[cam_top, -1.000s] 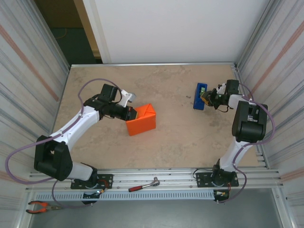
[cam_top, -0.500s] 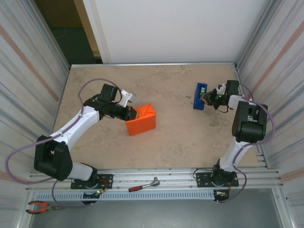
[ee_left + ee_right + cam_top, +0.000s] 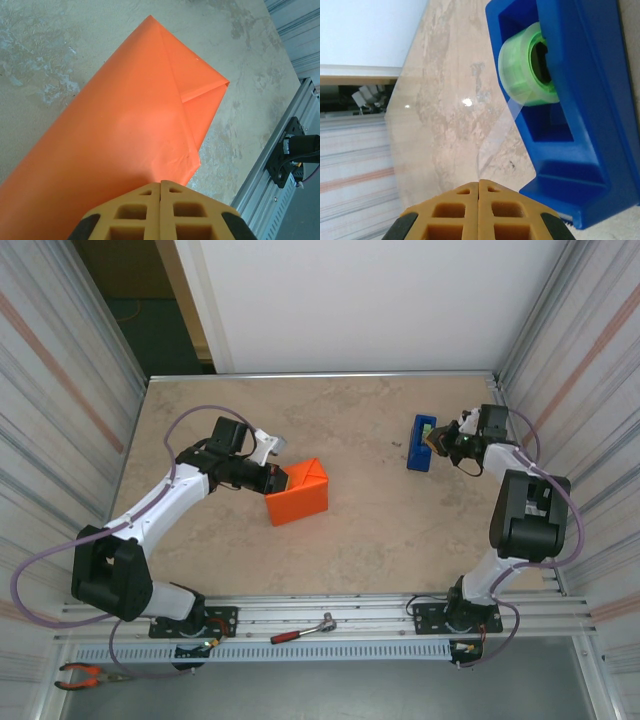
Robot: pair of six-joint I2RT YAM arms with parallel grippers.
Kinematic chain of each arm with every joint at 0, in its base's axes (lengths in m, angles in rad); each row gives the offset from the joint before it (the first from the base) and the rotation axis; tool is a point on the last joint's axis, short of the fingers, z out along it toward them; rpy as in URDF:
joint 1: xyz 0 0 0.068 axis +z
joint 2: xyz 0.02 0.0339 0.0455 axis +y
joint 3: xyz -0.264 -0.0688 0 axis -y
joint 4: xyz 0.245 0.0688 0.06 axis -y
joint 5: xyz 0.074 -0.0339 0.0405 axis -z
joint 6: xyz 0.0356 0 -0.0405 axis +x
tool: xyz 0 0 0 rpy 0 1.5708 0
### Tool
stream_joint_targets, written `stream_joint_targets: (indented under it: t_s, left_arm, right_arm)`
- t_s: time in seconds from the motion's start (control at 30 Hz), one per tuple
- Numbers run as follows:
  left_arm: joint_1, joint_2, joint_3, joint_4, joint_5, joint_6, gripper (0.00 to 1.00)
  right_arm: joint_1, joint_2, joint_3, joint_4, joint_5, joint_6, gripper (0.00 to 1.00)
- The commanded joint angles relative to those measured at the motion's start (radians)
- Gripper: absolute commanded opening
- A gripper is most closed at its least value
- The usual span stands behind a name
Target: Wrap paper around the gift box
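right gripper [image 3: 479,181] has closed | paper [image 3: 125,140] beneath left gripper [image 3: 160,182], jaws joined

Blue tape dispenser [image 3: 421,443] far right on beige tabletop [image 3: 370,530], green roll [image 3: 525,65] seated in it (clear strip [image 3: 506,125] drawn out). Red-handled tool [image 3: 303,630] on near rail [image 3: 350,608], orange-handled pliers [image 3: 85,674] bottom left.

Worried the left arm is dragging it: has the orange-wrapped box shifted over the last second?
No. The paper-wrapped gift box sits in the same spot away from the table's near rail and the blue tape dispenser.
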Motion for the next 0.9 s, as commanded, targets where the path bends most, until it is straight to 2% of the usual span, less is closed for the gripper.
stream_joint_targets:
  t_s: [0.0,0.5,0.87]
  left_arm:
    - [-0.018,0.047,-0.06,-0.073,-0.076,0.021,0.0]
    - [-0.023,0.047,-0.061,-0.072,-0.076,0.02,0.0]
    - [-0.025,0.049,-0.062,-0.07,-0.079,0.019,0.0]
  right_arm:
    - [0.009,-0.066,-0.044,-0.007,-0.04,0.03,0.0]
    - [0.017,-0.158,-0.225,0.053,-0.005,0.102,0.0]
    - [0.019,-0.137,-0.292,0.086,0.0,0.103,0.0]
